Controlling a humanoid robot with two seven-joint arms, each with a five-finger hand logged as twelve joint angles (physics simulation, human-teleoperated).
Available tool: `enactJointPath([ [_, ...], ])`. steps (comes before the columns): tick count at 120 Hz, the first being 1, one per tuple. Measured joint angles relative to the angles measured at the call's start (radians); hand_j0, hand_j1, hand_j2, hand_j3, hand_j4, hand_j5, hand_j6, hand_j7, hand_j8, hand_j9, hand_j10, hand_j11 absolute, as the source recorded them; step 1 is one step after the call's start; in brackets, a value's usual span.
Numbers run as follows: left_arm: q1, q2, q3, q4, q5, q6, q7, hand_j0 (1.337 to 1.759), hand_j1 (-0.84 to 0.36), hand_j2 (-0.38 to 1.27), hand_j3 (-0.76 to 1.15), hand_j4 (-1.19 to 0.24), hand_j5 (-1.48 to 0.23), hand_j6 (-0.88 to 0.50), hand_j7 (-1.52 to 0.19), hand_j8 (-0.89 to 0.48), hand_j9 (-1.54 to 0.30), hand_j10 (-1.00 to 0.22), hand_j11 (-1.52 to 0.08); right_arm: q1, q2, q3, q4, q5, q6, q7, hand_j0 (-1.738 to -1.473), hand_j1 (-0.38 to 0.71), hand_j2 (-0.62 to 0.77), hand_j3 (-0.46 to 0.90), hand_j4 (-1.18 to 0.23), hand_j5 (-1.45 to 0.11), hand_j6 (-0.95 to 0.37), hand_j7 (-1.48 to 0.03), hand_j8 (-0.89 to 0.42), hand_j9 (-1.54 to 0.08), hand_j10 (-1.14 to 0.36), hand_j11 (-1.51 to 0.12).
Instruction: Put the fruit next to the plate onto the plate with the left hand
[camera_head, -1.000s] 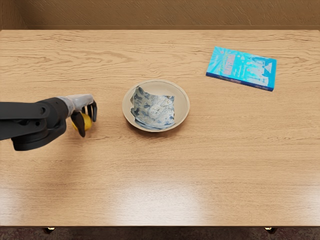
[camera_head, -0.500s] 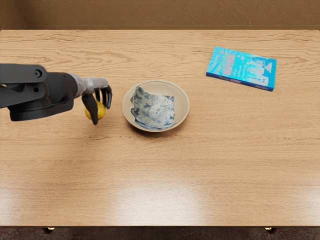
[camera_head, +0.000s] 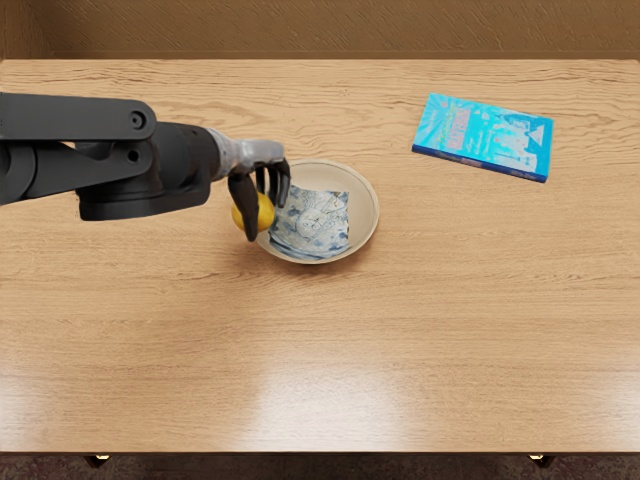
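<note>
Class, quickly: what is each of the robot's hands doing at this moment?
Left hand: closed around the yellow fruit, over the left rim of the plate.
Right hand: not in view.

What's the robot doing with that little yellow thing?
The robot's left hand has its fingers wrapped around a small yellow fruit. It holds the fruit right at the left edge of the patterned plate on the wooden table, and it has not let go. A blue book lies off to the right, untouched. The other arm is out of sight.
</note>
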Motion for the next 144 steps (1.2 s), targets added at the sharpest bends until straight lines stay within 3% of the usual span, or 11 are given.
enactJointPath([
  [36, 0.021, -0.097, -0.052, 0.085, -0.001, -0.001, 0.000, 1.654, -0.39, 0.81, 0.00, -0.82, -1.17, -0.54, -1.14, -0.46, -1.12, -0.64, -1.12, 0.000, 0.000, 0.000, 0.000, 0.000, 0.000, 0.000, -1.658, -0.35, 0.00, 0.00, 0.00, 0.00, 0.00, 0.00, 0.00, 0.00, 0.00, 0.00],
  [55, 0.044, -0.127, -0.072, 0.121, 0.000, -0.004, 0.000, 1.654, -0.40, 0.81, 0.00, -0.82, -1.15, -0.57, -1.13, -0.45, -1.11, -0.65, -1.11, 0.000, 0.000, 0.000, 0.000, 0.000, 0.000, 0.000, -1.658, -0.35, 0.00, 0.00, 0.00, 0.00, 0.00, 0.00, 0.00, 0.00, 0.00, 0.00],
  [75, 0.058, -0.149, -0.083, 0.157, 0.003, -0.004, 0.000, 1.654, -0.45, 0.92, 0.00, -0.79, -1.09, -0.59, -1.08, -0.47, -1.07, -0.65, -1.07, 0.000, 0.000, 0.000, 0.000, 0.000, 0.000, 0.000, -1.658, -0.35, 0.00, 0.00, 0.00, 0.00, 0.00, 0.00, 0.00, 0.00, 0.00, 0.00],
  [86, 0.072, -0.157, -0.094, 0.176, 0.005, -0.003, 0.000, 1.655, -0.43, 0.83, 0.00, -0.75, -1.02, -0.61, -1.02, -0.47, -1.00, -0.65, -1.00, 0.000, 0.000, 0.000, 0.000, 0.000, 0.000, 0.000, -1.658, -0.35, 0.00, 0.00, 0.00, 0.00, 0.00, 0.00, 0.00, 0.00, 0.00, 0.00],
  [99, 0.097, -0.171, -0.111, 0.203, 0.010, 0.000, -0.001, 1.656, -0.37, 0.59, 0.00, -0.67, -0.89, -0.60, -0.89, -0.48, -0.88, -0.61, -0.88, 0.000, 0.000, 0.000, 0.000, 0.000, 0.000, 0.000, -1.658, -0.35, 0.00, 0.00, 0.00, 0.00, 0.00, 0.00, 0.00, 0.00, 0.00, 0.00],
  [117, 0.116, -0.188, -0.135, 0.255, 0.013, 0.004, -0.003, 1.657, -0.23, 0.32, 0.00, -0.52, -0.69, -0.49, -0.69, -0.42, -0.68, -0.49, -0.68, 0.000, 0.000, 0.000, 0.000, 0.000, 0.000, 0.000, -1.658, -0.35, 0.00, 0.00, 0.00, 0.00, 0.00, 0.00, 0.00, 0.00, 0.00, 0.00],
  [144, 0.154, -0.165, -0.196, 0.301, -0.007, -0.002, -0.003, 1.658, 0.07, 0.12, 0.00, -0.25, -0.33, -0.24, -0.32, -0.22, -0.32, -0.24, -0.32, 0.000, 0.000, 0.000, 0.000, 0.000, 0.000, 0.000, -1.658, -0.35, 0.00, 0.00, 0.00, 0.00, 0.00, 0.00, 0.00, 0.00, 0.00, 0.00],
])
